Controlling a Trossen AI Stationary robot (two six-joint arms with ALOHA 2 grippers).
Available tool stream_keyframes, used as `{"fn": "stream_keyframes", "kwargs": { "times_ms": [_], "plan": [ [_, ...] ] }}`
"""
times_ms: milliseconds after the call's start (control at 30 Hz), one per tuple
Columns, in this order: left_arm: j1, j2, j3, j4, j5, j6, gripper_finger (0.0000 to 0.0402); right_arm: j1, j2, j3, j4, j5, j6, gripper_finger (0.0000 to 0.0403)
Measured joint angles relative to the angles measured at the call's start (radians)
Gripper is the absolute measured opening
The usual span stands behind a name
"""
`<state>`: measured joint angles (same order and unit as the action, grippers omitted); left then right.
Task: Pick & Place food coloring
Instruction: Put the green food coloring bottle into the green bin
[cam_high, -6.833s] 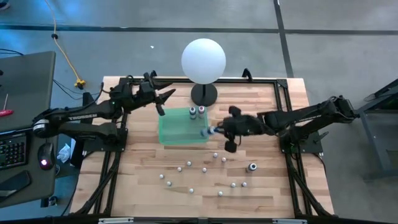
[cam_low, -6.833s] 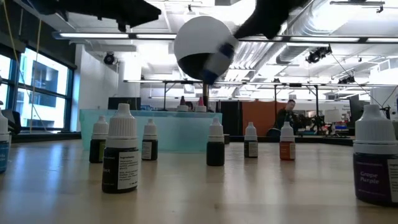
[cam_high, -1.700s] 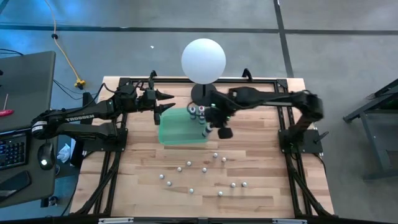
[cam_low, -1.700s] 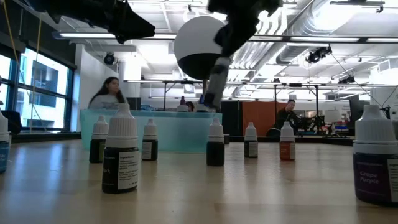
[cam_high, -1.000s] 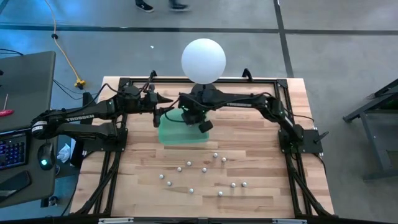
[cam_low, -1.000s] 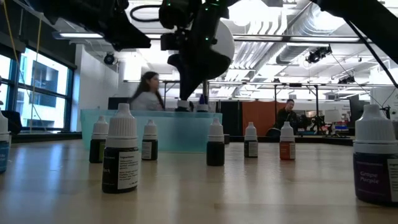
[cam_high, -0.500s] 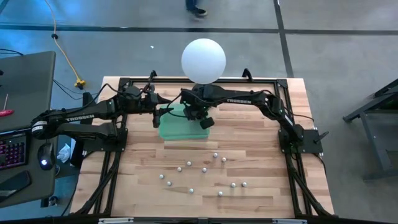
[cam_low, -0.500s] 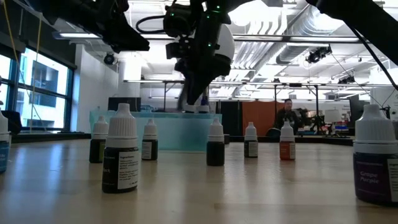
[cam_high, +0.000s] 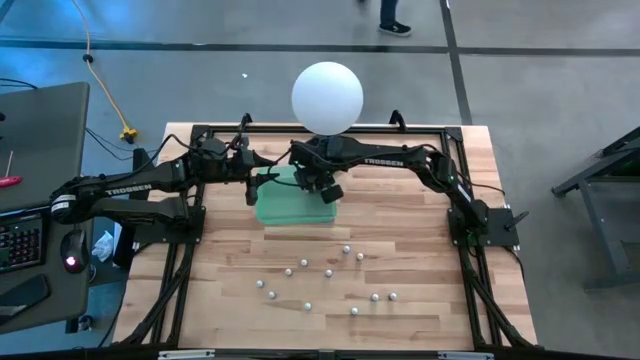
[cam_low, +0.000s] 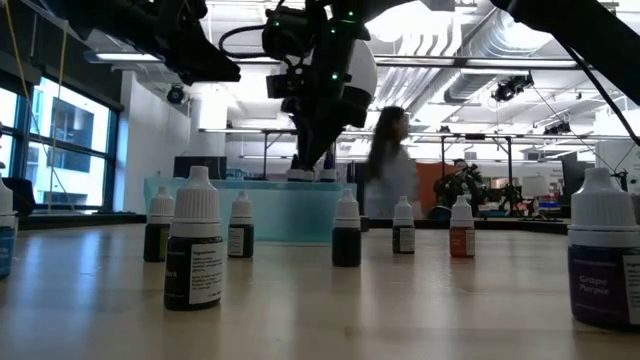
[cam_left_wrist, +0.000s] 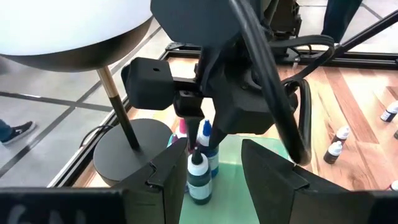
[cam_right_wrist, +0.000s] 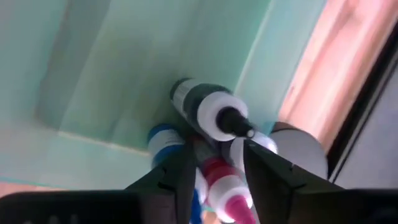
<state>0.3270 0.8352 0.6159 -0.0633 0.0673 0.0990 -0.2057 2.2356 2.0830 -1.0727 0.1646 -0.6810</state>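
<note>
Food coloring bottles stand together in the far part of the pale green tray (cam_high: 285, 212): a dark green one with a white cap (cam_right_wrist: 211, 115), a blue-topped one (cam_right_wrist: 163, 138) and a pink-topped one (cam_right_wrist: 227, 186). My right gripper (cam_right_wrist: 217, 155) hangs open just above them, fingers pointing down, the pink-topped bottle under the gap. It also shows in the left wrist view (cam_left_wrist: 193, 121). My left gripper (cam_left_wrist: 214, 149) waits open at the tray's far left edge (cam_high: 262, 180), facing the bottles. Several more bottles (cam_high: 330, 272) stand on the bare wood nearer the front.
A white globe lamp (cam_high: 327, 97) stands on its black base (cam_left_wrist: 130, 146) right behind the tray. A black frame (cam_high: 455, 150) runs along the table's edges. In the low view, the loose bottles (cam_low: 195, 245) stand in a row before the tray (cam_low: 250, 210). A person crosses the room behind.
My right gripper has moved a little toward the table's far edge and come lower over the bottles in the tray's far part. One bottle has gone from the right of the wood; the others there have stayed put.
</note>
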Motion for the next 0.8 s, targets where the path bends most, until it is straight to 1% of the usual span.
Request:
{"fn": "stream_keyframes", "kwargs": {
  "times_ms": [133,267,400,467,533,567,600,633,700,767,800],
  "plan": [
    [0.0,0.0,0.0,0.0,0.0,0.0,0.015,0.005,0.0,0.0,0.0,0.016,-0.016,0.0145],
    [0.0,0.0,0.0,-0.038,0.0,0.0,0.0149,0.036,0.0,0.022,-0.029,0.11,-0.019,0.0153],
    [0.0,0.0,0.0,-0.113,0.004,0.0,0.0149,0.085,0.0,0.075,-0.09,0.223,-0.02,0.0148],
    [0.0,0.0,0.0,-0.159,0.027,-0.001,0.015,0.111,0.0,0.11,-0.134,0.274,-0.017,0.0142],
    [0.0,0.0,0.0,-0.201,0.044,-0.001,0.0149,0.133,0.0,0.156,-0.193,0.315,0.029,0.0136],
    [0.0,0.001,0.0,-0.213,0.047,-0.001,0.0149,0.142,0.0,0.183,-0.231,0.316,0.066,0.0132],
    [0.0,0.001,-0.002,-0.215,0.039,-0.001,0.0149,0.147,0.0,0.214,-0.275,0.299,0.108,0.0129],
    [0.0,0.001,-0.006,-0.211,0.026,-0.001,0.0149,0.149,0.0,0.246,-0.32,0.259,0.156,0.0125],
    [0.0,0.008,-0.017,-0.209,0.002,-0.001,0.0149,0.139,-0.012,0.272,-0.387,0.147,0.269,0.0118],
    [0.0,0.027,-0.03,-0.201,0.012,-0.012,0.0149,0.117,-0.063,0.202,-0.39,0.037,0.361,0.011],
    [0.0,0.035,-0.037,-0.202,0.029,-0.022,0.0149,0.107,-0.091,0.154,-0.389,0.001,0.4,0.0105]
  ]
}}
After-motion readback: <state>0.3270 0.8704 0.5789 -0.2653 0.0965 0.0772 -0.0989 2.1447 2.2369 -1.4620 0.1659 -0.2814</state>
